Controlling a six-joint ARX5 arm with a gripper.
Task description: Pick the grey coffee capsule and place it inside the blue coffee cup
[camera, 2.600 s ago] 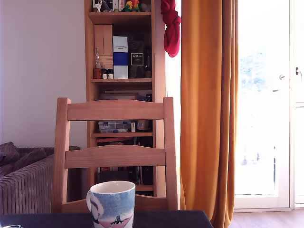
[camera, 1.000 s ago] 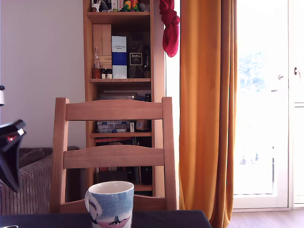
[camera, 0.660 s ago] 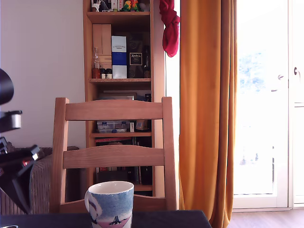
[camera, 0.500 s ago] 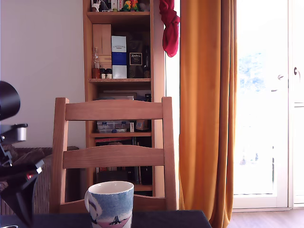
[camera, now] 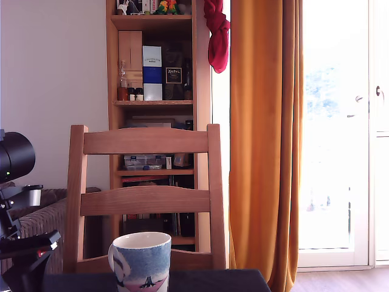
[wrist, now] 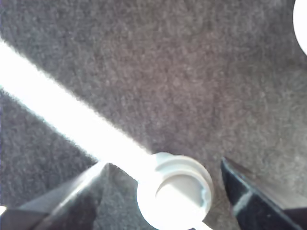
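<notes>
Wrist view is showing my hand (wrist: 165,191) spread open, its two dark fingers (wrist: 249,201) standing on either side of one grey coffee capsule (wrist: 175,194) without touching it; the capsule is sitting open side up on the dark felt-like desk (wrist: 168,72), with a bright stripe of sunlight (wrist: 62,115) running across the cloth to it. I am reading no writing on the capsule. Around it the cloth is lying bare, and a white curve is peeking in at one corner of that view, too little of it to tell what it is. Exterior view is showing one blue coffee cup (camera: 141,263) standing upright near the far edge of the desk, well apart from my arm (camera: 18,243), which is sitting low at that view's left edge; the hand itself is falling partly outside that picture. One wooden chair (camera: 146,194) is standing just behind the cup, a bookshelf (camera: 155,91) behind the chair. On the shelf a blue and white box (camera: 153,73) is carrying print too small to read. One orange curtain (camera: 264,140) is hanging at that view's right.
</notes>
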